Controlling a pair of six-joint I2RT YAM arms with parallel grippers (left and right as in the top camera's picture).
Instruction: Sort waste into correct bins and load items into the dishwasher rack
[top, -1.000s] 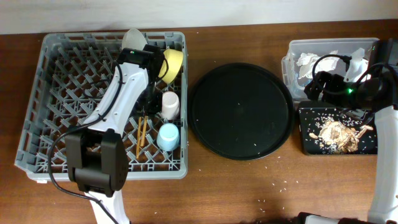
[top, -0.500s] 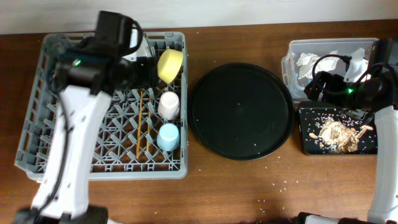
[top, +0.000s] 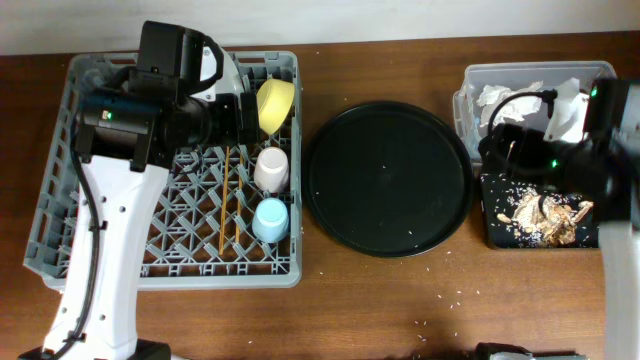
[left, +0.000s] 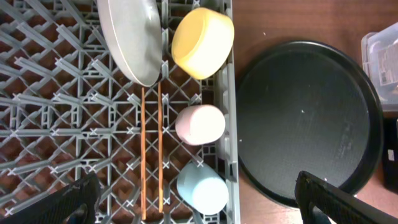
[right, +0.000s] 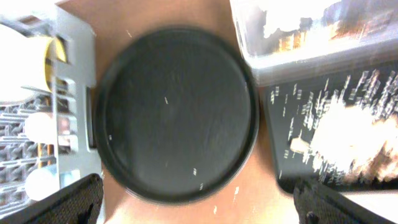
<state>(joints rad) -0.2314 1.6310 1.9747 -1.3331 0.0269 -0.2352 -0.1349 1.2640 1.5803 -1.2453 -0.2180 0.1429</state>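
Left hand (left: 205, 200) hangs over the rack (top: 60, 200), fingers spread wide, nothing between them. Right hand (right: 202, 200) is the same story: fingers well apart and empty, hovering just right of the round tray (top: 388, 178).

The rack sits just left of the round tray on the bench (top: 400, 300), and it's loaded. The plate (left: 127, 37) stands on edge at the far end, with the yellow bowl (left: 202, 40) tipped beside it on the round tray's side. Pink cup (left: 200, 123) and blue cup (left: 202, 186) line the rack edge nearest the round tray. The two chopsticks (left: 143, 155) lie side by side just beyond the cups.

Right of the round tray, at the back, the tub (top: 530, 75) holds white napkins (top: 495, 97). In front of it the flat tray (top: 495, 225) holds the scraps (top: 540, 215) (rice crumbs scattered around them).
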